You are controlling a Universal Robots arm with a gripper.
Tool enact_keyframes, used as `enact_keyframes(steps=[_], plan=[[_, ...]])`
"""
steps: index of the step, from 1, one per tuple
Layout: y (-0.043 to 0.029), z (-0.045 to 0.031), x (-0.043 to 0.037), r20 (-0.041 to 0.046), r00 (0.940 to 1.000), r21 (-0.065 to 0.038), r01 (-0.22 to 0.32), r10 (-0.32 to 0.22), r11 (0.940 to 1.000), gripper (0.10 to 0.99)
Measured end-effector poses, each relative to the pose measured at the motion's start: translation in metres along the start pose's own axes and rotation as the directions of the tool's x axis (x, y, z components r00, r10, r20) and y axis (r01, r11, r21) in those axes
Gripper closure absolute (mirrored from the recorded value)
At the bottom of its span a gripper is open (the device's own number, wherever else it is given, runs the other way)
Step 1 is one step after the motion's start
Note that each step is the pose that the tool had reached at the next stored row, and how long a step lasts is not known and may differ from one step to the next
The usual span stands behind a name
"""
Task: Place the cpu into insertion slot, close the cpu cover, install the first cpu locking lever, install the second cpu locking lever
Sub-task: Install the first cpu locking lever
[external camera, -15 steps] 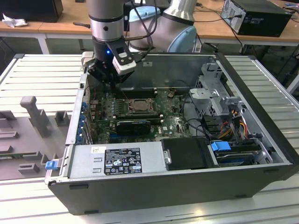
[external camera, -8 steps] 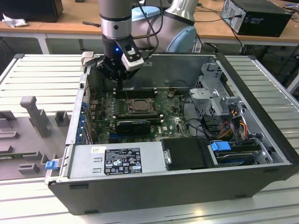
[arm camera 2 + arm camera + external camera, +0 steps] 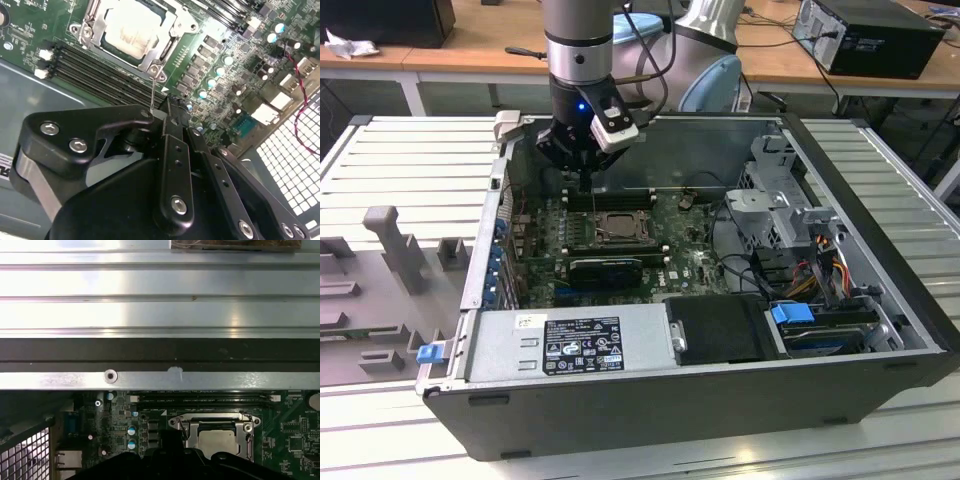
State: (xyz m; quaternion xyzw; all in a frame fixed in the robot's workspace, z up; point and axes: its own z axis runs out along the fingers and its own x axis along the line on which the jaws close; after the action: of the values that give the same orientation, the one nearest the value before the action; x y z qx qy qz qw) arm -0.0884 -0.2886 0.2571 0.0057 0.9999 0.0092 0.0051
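Observation:
The cpu lies in its socket on the motherboard, its pale top showing through the window of the cpu cover, which lies flat over it. A thin wire locking lever stands up from the socket corner to my gripper, whose black fingers are shut on its end. In the exterior view my gripper hangs just behind the socket. The first wrist view has the covered cpu above the dark gripper body.
Memory slots run beside the socket. The open case holds a power supply in front, a black shroud, a drive cage and cables on the exterior view's right. Its rear wall is close behind.

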Motion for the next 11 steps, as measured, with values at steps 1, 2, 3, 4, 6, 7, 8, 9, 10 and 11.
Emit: enact_keyframes(steps=[1, 2, 3, 4, 6, 7, 8, 9, 10, 11], plan=[[0.0000, 0.0000, -0.0007, 0.0000, 1.0000, 0.000, 0.000, 0.000, 1.0000, 0.980], [0.0000, 0.0000, -0.0014, 0.0001, 1.0000, 0.000, 0.000, 0.000, 1.0000, 0.980], [0.0000, 0.0000, -0.0030, 0.0000, 1.0000, 0.000, 0.000, 0.000, 1.0000, 0.980], [0.0001, 0.0002, -0.0059, 0.0003, 1.0000, 0.000, 0.000, 0.000, 1.0000, 0.980], [0.0001, 0.0002, -0.0119, 0.0001, 1.0000, 0.000, 0.000, 0.000, 1.0000, 0.980], [0.0002, 0.0004, -0.0141, 0.0000, 1.0000, 0.000, 0.000, 0.000, 1.0000, 0.980], [0.0002, 0.0008, -0.0174, 0.0000, 1.0000, 0.000, 0.000, 0.000, 1.0000, 0.980], [0.0003, 0.0013, -0.0245, 0.0000, 1.0000, 0.000, 0.000, 0.000, 1.0000, 0.980], [0.0003, 0.0015, -0.0327, -0.0001, 1.0000, -0.002, 0.000, 0.000, 1.0000, 0.980], [0.0000, 0.0017, -0.0377, -0.0008, 1.0000, -0.041, 0.000, 0.000, 0.9991, 0.980]])
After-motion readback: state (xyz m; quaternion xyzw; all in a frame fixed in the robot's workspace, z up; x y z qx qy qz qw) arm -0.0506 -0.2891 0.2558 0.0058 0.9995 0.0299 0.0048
